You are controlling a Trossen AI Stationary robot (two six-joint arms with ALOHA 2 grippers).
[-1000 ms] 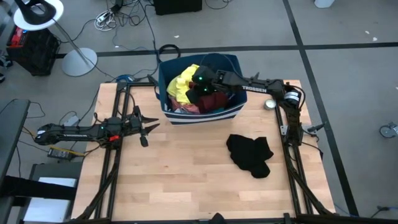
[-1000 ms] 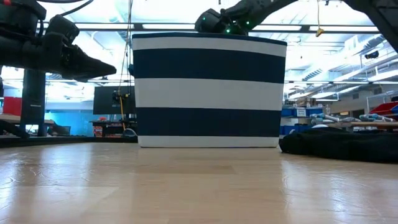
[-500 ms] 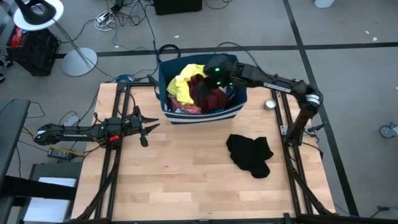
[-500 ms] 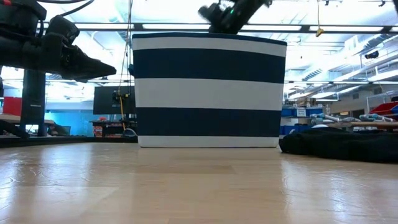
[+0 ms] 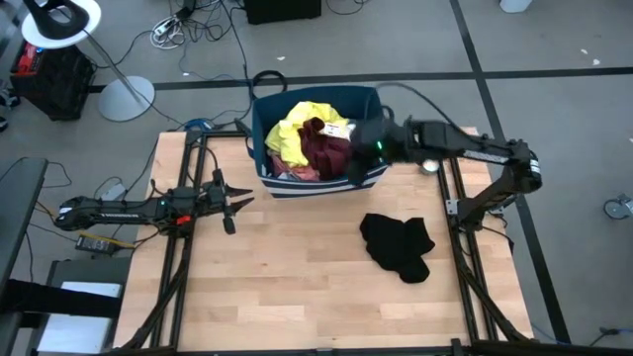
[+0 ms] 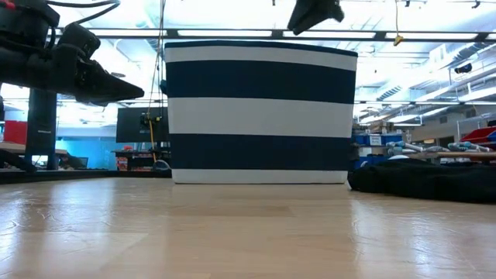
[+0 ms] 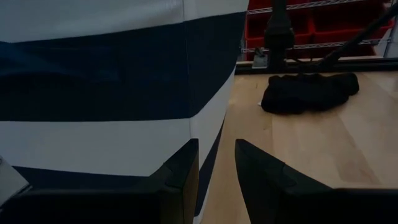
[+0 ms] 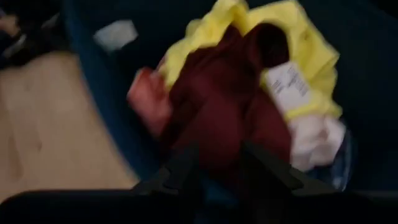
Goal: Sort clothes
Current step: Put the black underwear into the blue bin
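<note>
High view: our right hand (image 5: 364,150), fingers parted and empty, hovers at the navy striped fabric bin's (image 5: 280,186) rim. We should drop squarely onto the black garment on the table and pinch deep. Left hand (image 5: 240,197) waits, narrowly parted.

R gripper (image 5: 368,148) opened, left bin (image 5: 265,158), maroon piece (image 5: 323,150) dropped.

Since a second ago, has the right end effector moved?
Yes. The right end effector has drawn back from over the clothes toward the bin's right wall.
</note>
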